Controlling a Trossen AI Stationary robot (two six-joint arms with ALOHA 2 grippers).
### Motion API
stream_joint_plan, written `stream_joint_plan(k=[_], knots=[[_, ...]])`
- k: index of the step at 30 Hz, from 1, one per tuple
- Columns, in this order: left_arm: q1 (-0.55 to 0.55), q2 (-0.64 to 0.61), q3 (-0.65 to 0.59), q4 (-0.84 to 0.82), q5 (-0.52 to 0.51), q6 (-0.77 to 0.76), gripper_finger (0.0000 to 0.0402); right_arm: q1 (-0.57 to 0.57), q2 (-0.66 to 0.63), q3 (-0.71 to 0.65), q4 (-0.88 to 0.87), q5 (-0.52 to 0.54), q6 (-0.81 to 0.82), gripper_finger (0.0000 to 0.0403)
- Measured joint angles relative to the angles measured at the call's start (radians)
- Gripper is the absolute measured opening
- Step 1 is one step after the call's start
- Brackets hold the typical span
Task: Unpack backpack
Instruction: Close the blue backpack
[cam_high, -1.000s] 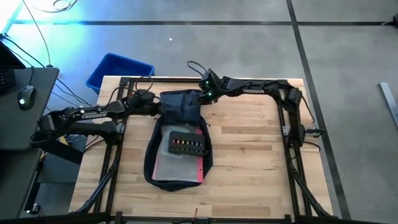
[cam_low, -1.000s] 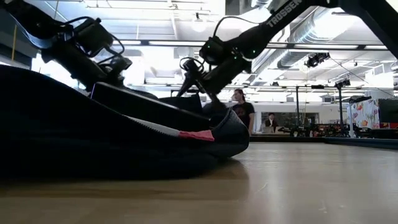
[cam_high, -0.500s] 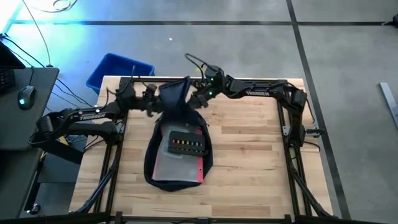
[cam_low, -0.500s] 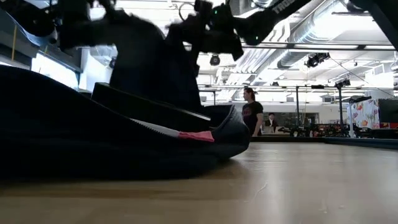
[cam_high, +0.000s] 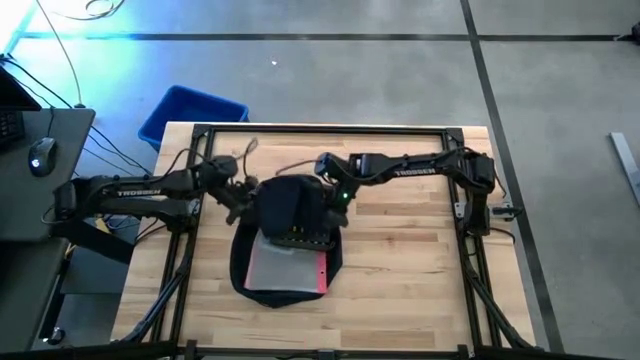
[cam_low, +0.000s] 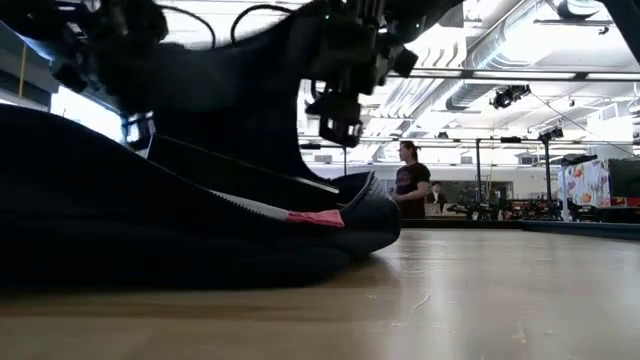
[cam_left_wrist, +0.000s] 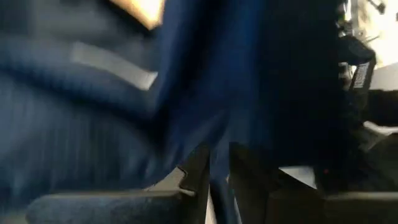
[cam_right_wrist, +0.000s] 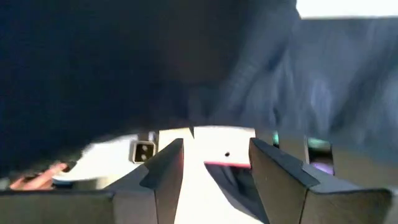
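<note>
Here the backpack (cam_high: 285, 245) lies flat in the middle of the wooden table (cam_high: 400, 260), with its mouth facing up. It is big, soft and dark blue. Its top flap (cam_high: 290, 205) is lifted up off the bag and folded over the far half of the open mouth.

The left gripper (cam_high: 243, 194) is at the flap's left edge. In the left wrist view its two dark fingers (cam_left_wrist: 198, 168) stand very close together, and a fold of blue cloth runs down between them. So the left jaws are pinched on the backpack's flap.

The right gripper (cam_high: 332, 195) is at the flap's right edge, just across the flap from the left one. In the right wrist view its fingers (cam_right_wrist: 166, 171) stand apart with a bright gap between them, and the dark cloth hangs just past their tips. These jaws are not holding the cloth.

Inside the backpack, near the flap, there is a small black box (cam_high: 305, 240) with a row of little colored spots on it. The flap covers its far side. Under the box lies a flat gray and pink thing (cam_high: 285, 272).

In the low view the backpack (cam_low: 200, 235) fills the left side, and the raised flap (cam_low: 240, 100) hangs dark above it.

A bright blue bin (cam_high: 190, 110) sits on the floor beyond the table's far left corner. A person (cam_low: 410, 180) stands far off in the room behind the table.
</note>
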Motion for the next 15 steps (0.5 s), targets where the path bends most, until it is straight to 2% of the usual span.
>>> stream_joint_plan(k=[7, 10, 15], knots=[[-0.083, 0.000, 0.000, -0.243, -0.081, 0.123, 0.0042, 0.030, 0.000, 0.000, -0.096, 0.083, -0.003, 0.0165], [-0.105, 0.000, 0.000, -0.285, -0.104, 0.133, 0.0042, 0.048, 0.000, 0.000, -0.131, 0.153, 0.016, 0.0165], [-0.142, 0.000, 0.000, -0.295, -0.122, 0.147, 0.0042, 0.107, -0.002, 0.000, -0.130, 0.204, 0.070, 0.0165]])
